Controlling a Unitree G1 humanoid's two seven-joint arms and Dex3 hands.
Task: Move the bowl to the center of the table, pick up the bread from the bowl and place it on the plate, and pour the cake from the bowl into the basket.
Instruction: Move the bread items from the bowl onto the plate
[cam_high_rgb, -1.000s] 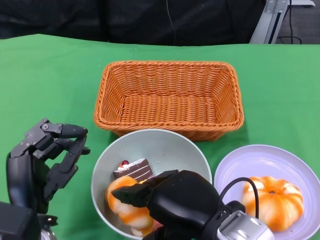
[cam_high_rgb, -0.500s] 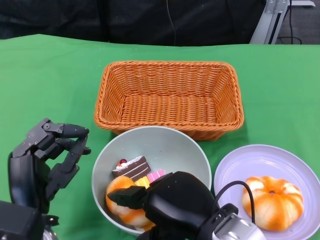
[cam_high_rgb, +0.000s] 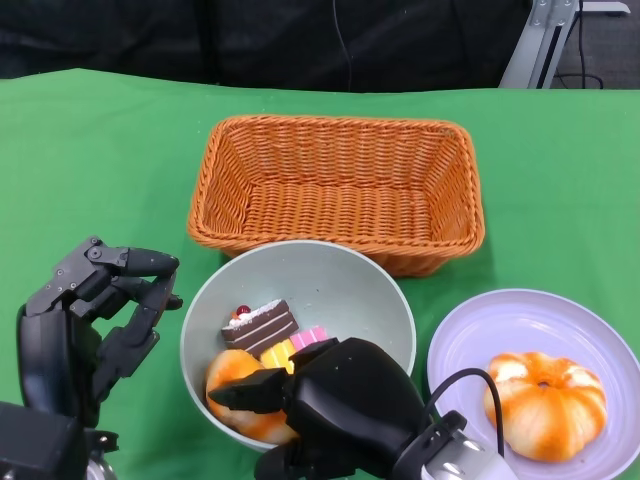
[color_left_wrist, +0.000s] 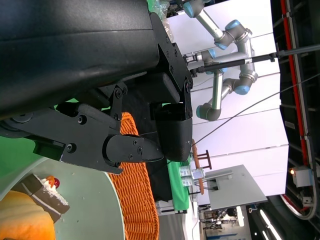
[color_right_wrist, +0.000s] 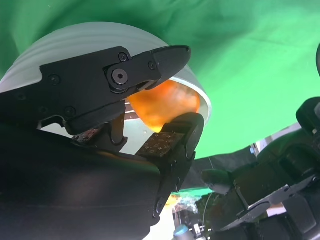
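My right hand is closing on the near rim of the pale green bowl; in the right wrist view its fingers lie on the bowl's outer wall with the thumb inside. In the bowl lie an orange pumpkin-shaped bread, a chocolate cake slice and a pink piece. The bowl's far rim overlaps the near edge of the wicker basket. The pale purple plate at the right carries another orange bread. My left hand hovers left of the bowl, fingers loosely bent, holding nothing.
Green cloth covers the table. The basket has nothing in it. In the left wrist view the bowl, the cake and the basket lie just beyond my left hand. Dark background stands past the table's far edge.
My right hand has come down a little and begun to close, while the bowl has moved only slightly toward the basket. The left hand has stayed in place.
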